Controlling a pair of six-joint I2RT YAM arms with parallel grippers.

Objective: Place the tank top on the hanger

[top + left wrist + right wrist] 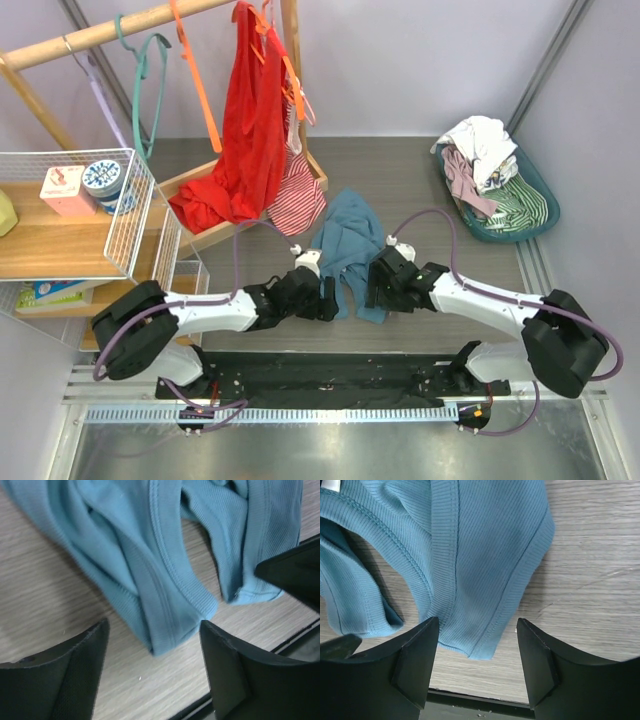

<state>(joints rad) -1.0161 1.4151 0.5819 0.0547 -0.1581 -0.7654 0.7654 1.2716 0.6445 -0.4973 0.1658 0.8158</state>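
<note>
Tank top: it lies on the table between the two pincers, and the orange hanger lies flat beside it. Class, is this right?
No. The tank top does lie on the table between the left pincer and right pincer, but the orange hanger hangs from the wooden rail, not flat beside it. The top external view shows this.

Tank top: dusty teal-blue ribbed knit, bunched in a loose heap on the wood-grain counter. The body lies just beyond both sets of jaws, and two wide straps trail back toward them. Left strap, folded double with stitched edge bands, lies on the counter with its tip between the left jaws, very close to one of them. Right strap lies flat with its end between the right jaws, right up against the left one.

Hanger: thin, bright orange, hooked on the wooden rail, well beyond the left jaws.
</note>
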